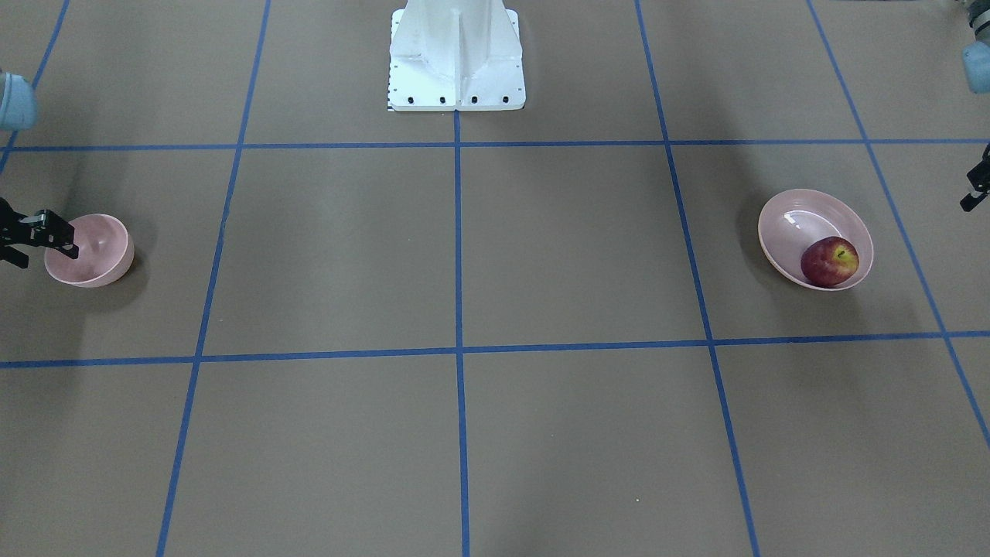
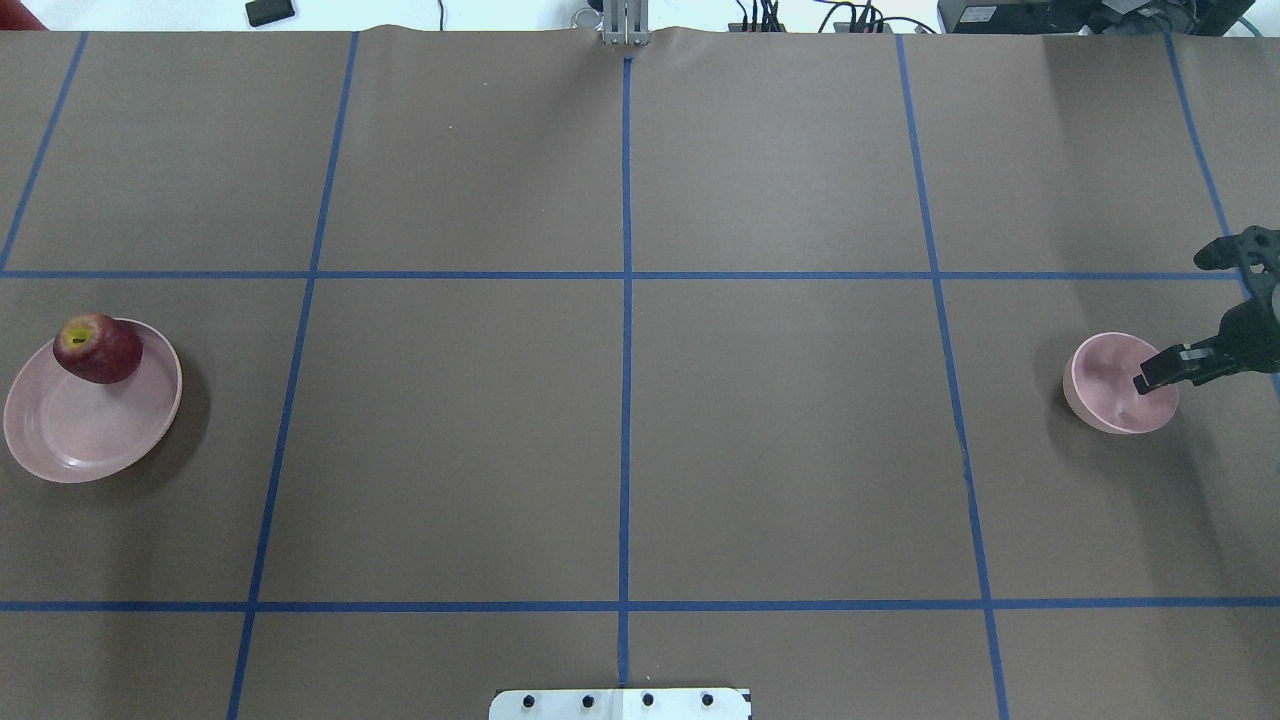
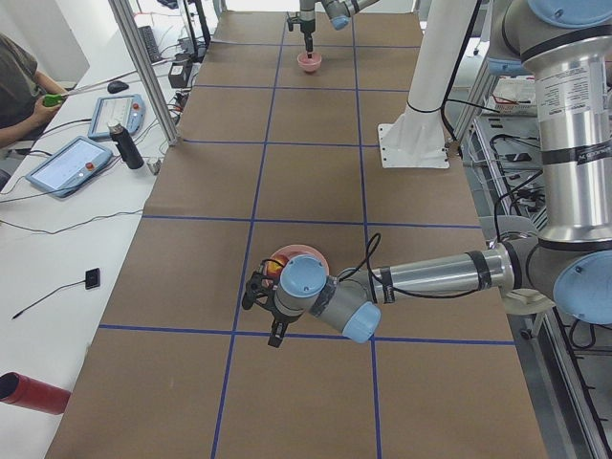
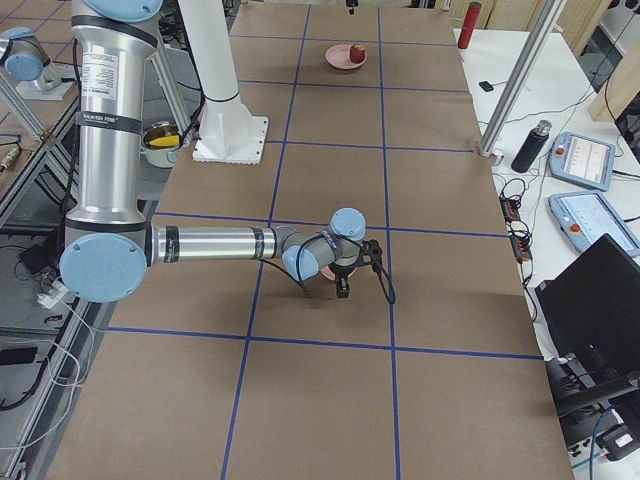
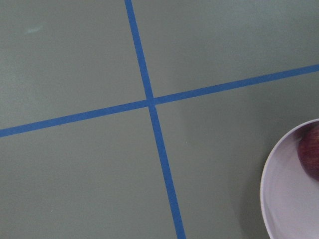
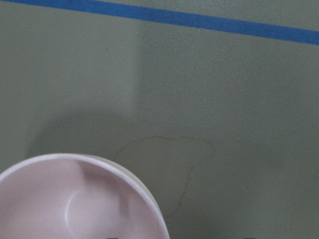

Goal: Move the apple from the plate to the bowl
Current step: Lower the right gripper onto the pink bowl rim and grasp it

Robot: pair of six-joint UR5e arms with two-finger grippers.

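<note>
The dark-red apple sits on the far rim of the wide pale-pink plate at the table's left end; both also show in the front view, apple on plate. The small deep pink bowl stands at the right end and is empty. My right gripper is open, with one finger over the bowl's inside and the other outside its rim. My left gripper shows only partly at the frame edge beside the plate; it is open. The left wrist view catches the plate's edge.
The white robot base stands at the table's middle edge. Blue tape lines grid the brown table. In the exterior left view an operator, tablets and a bottle sit at a side bench.
</note>
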